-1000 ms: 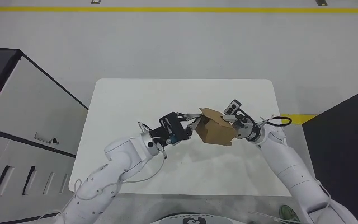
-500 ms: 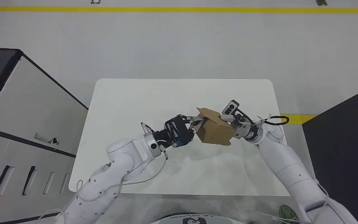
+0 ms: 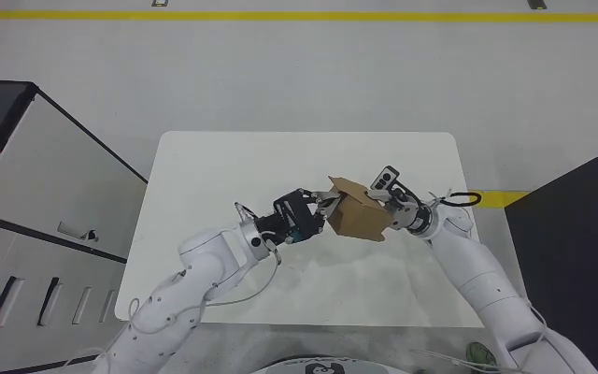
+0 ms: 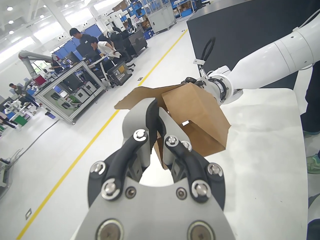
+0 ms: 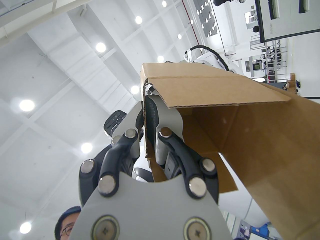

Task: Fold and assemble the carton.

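Surroundings first: a white tabletop [image 3: 234, 168] is lying below the claws. A grey cabinet [image 3: 47, 178] is sitting well out past the left claw [image 3: 322, 208], on the side facing away from the carton [image 3: 358, 215]. A dark counter [image 3: 561, 224] is standing behind the right claw [image 3: 378, 198], well apart from it, and a yellow floor line [image 3: 299, 15] is running far beyond both claws. The carton is what's sitting between the two claws.

Both arms are angling in toward each other from the near edge of the tabletop, so the claws are facing one another with the carton hanging right between them.

The left claw is pinching a thin cardboard edge at its end of the carton, fingers pressed nearly together around it. The right claw is pinching a side wall at the opposite end, one finger lying inside the box and one outside.

The carton is plain brown corrugated board, only partly formed. It's already looking boxy but is tilting, with the end toward the left claw gaping open and a loose flap sticking out just past that claw's fingertips. Its lowest corner is clear of the tabletop.
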{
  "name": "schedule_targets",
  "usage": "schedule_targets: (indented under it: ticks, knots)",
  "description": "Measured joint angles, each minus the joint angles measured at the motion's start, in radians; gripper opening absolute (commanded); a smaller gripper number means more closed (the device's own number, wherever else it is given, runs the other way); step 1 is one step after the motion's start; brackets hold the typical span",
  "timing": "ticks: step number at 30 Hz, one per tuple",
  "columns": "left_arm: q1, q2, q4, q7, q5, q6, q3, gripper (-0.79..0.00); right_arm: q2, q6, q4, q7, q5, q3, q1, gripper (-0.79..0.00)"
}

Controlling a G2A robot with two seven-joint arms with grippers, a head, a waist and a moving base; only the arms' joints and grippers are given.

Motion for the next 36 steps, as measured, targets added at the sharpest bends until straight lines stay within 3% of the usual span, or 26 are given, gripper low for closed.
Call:
schedule_targets:
  ticks: [36]
  knots:
    - [0.018,-0.002,-0.037,-0.047,0.194,0.023,0.055,-0.785,-0.007,0.045,-0.047,0.004,-0.013,0.011,-0.032,-0.785]
